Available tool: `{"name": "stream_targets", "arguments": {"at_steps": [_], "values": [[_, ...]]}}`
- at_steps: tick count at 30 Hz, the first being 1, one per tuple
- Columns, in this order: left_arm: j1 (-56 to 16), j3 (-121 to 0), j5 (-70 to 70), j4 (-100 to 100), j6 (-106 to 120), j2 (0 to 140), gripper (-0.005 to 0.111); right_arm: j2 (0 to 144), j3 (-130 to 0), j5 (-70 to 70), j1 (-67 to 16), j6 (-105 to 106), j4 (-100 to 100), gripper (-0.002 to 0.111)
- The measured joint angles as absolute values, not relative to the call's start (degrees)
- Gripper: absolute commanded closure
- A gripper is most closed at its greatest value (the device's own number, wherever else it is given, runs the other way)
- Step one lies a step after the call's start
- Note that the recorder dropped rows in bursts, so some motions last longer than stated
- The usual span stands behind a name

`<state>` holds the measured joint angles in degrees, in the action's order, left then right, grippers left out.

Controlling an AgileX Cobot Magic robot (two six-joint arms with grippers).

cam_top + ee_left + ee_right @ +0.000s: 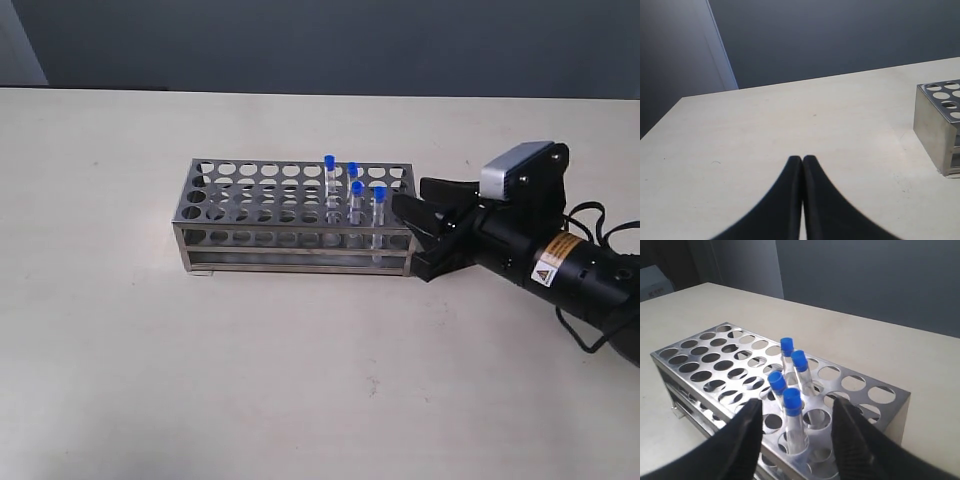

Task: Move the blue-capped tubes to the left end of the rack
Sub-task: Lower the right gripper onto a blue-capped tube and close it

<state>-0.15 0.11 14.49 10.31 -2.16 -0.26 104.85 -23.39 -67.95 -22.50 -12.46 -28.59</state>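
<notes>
Rack (290,215) of silver metal, rectangular, set lengthwise on pale table (150,350). Long sides parallel to far table edge; position about midway between left and right table edges, somewhat nearer far edge than near edge. Top plate pierced by rows of round holes, sides open.

Four blue-capped tubes (357,190), slim and clear, upright in holes clustered at rack end facing right table edge. Bright blue caps clear of top plate. Two tubes in rows toward far edge, two in rows toward near edge, all close together but apart from one another.

Right gripper (415,225), black, level with that same rack end and just beside it, on arm reaching in from right table edge. Jaws spread apart, clamped on nothing. Seen from right wrist: right gripper (795,412) with nearest of blue-capped tubes (792,402) standing between two black fingers (747,440), a gap showing on either side, no contact visible; rack (705,355) stretching away beyond.

Left gripper (802,165) outside exterior view. Seen from left wrist: black fingertips pressed together, nothing between them, above bare tabletop, well apart from one short end of rack (935,125) at frame margin.

Dark wall (320,40) behind far table edge.
</notes>
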Motion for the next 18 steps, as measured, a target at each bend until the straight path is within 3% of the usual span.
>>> {"name": "stream_targets", "arguments": {"at_steps": [18], "values": [[-0.15, 0.11, 14.49, 10.31, -2.16, -0.26, 0.106, 109.37, -29.72, -66.36, -22.5, -12.89, -33.08, 0.065]]}}
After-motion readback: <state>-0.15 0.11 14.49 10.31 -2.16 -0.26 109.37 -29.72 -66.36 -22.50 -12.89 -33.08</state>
